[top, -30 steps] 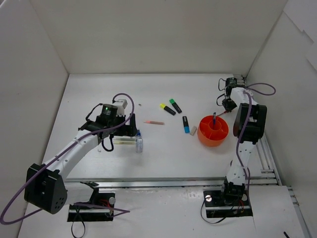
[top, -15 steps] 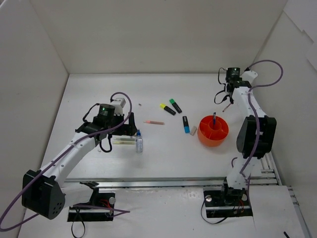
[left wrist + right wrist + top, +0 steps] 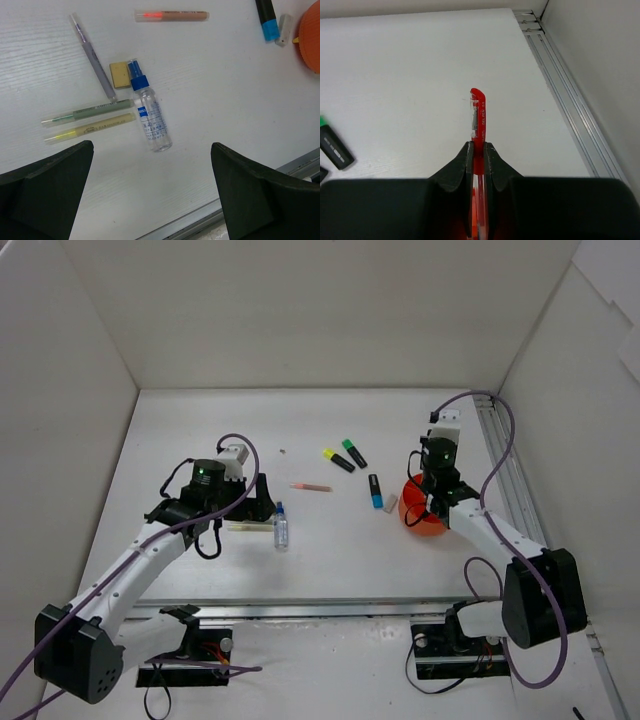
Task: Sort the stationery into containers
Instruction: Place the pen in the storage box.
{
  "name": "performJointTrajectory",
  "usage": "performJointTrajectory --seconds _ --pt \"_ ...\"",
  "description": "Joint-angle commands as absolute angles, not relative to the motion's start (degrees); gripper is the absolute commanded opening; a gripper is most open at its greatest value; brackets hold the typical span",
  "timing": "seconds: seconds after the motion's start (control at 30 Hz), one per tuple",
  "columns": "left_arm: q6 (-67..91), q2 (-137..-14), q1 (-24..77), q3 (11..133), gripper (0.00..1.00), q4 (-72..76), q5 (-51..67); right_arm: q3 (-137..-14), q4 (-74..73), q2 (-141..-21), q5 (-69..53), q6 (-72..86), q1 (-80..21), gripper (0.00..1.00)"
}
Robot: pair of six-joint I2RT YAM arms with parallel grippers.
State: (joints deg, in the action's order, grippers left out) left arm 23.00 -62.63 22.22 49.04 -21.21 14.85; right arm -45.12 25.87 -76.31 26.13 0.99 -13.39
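My right gripper (image 3: 478, 150) is shut on a thin red pen (image 3: 479, 117), whose capped end sticks out past the fingertips. In the top view the right gripper (image 3: 431, 498) hangs over the round orange-red pot (image 3: 416, 519). My left gripper (image 3: 152, 200) is open and empty, its fingers (image 3: 45, 192) wide apart above the table, just short of a clear blue-capped bottle (image 3: 150, 119). Beside the bottle lie a purple pen (image 3: 92, 57), a green pen (image 3: 89, 112), a yellow pen (image 3: 91, 130) and a small tan eraser (image 3: 120, 74). The left gripper (image 3: 258, 506) sits left of the bottle (image 3: 281, 527).
A reddish pen (image 3: 311, 486), yellow-capped (image 3: 338, 460), green-capped (image 3: 354, 452) and blue-capped (image 3: 374, 491) highlighters and a white eraser (image 3: 390, 503) lie mid-table. A metal rail (image 3: 565, 95) runs along the right wall. White walls enclose the table.
My right arm has risen from the table near the orange pot and turned its gripper, still holding the red pen. The left arm has drifted slightly nearer, staying open.
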Motion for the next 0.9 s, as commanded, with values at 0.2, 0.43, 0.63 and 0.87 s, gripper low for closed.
performJointTrajectory --seconds 0.2,0.43,0.63,0.87 --pt "24.1 -60.4 23.2 49.4 1.00 -18.2 15.4 -40.8 45.3 -69.7 30.7 -8.2 -18.8 0.00" --pt "24.3 -60.6 23.2 49.6 1.00 -18.2 15.3 -35.7 45.5 -66.9 33.5 -6.1 -20.5 0.00" --pt "24.5 -61.2 23.2 50.0 1.00 -18.5 15.6 -32.5 45.9 -66.7 35.0 -4.0 -20.9 0.00" --pt "25.4 -61.9 23.7 50.5 1.00 -18.7 15.8 -30.0 45.7 -64.3 35.6 -1.1 -21.1 0.33"
